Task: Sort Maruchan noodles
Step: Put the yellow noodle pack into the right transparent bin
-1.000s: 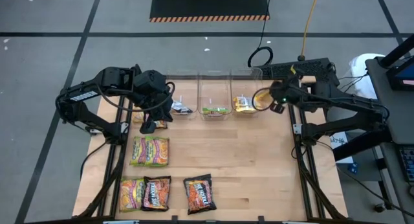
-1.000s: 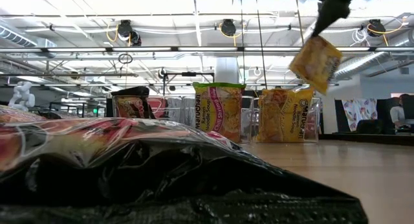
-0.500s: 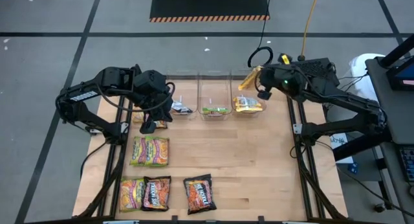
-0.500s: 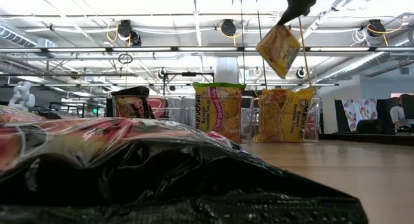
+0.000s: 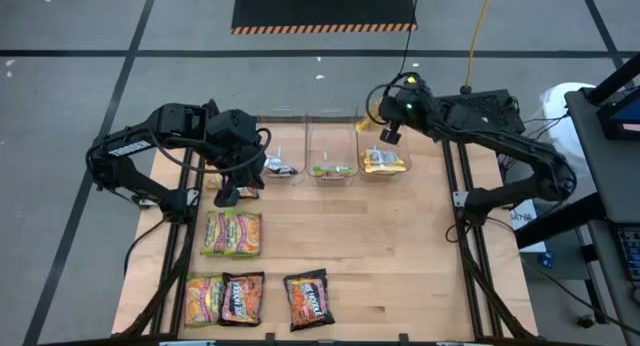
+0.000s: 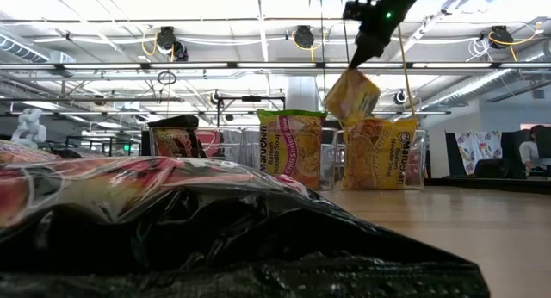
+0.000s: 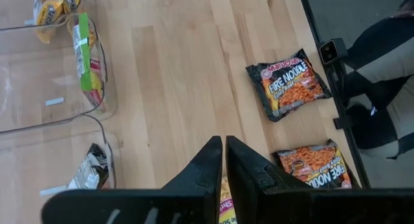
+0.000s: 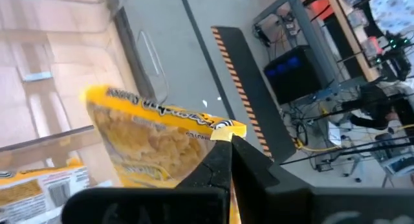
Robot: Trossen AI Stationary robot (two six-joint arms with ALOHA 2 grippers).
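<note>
My right gripper (image 5: 388, 134) hangs over the far rim of the rightmost clear bin (image 5: 385, 136), shut on a yellow Maruchan packet (image 6: 351, 93). That bin holds another yellow packet (image 5: 385, 163). The middle bin (image 5: 332, 146) holds a green one (image 5: 332, 170), and the left bin (image 5: 280, 146) a black one (image 5: 281, 168). My left gripper (image 7: 223, 146) waits, shut, above a yellow packet (image 5: 240, 191) that lies flat at the table's far left. Several more packets lie flat on the near left part of the table (image 5: 232, 234). My right gripper pinches one upper corner (image 8: 223, 129) of the yellow packet between its two fingertips, slanting down from above. The packet (image 8: 152, 136) hangs tilted below the fingers, lifted clear, just above the packet that stands in the bin.
Two green-and-yellow packets (image 5: 232, 234) lie mid-left. A yellow one (image 5: 204, 298) and two black ones (image 5: 240, 298) (image 5: 307, 298) lie along the near edge. Bare wood (image 5: 400, 256) fills the table's right half. Cables and a rack stand beyond the right edge.
My right gripper has carried the yellow packet from beside the right bin toward the table's left and far edge, to above that bin's far rim. The packet has swung with it and hangs a little lower now. The left arm has kept still.
</note>
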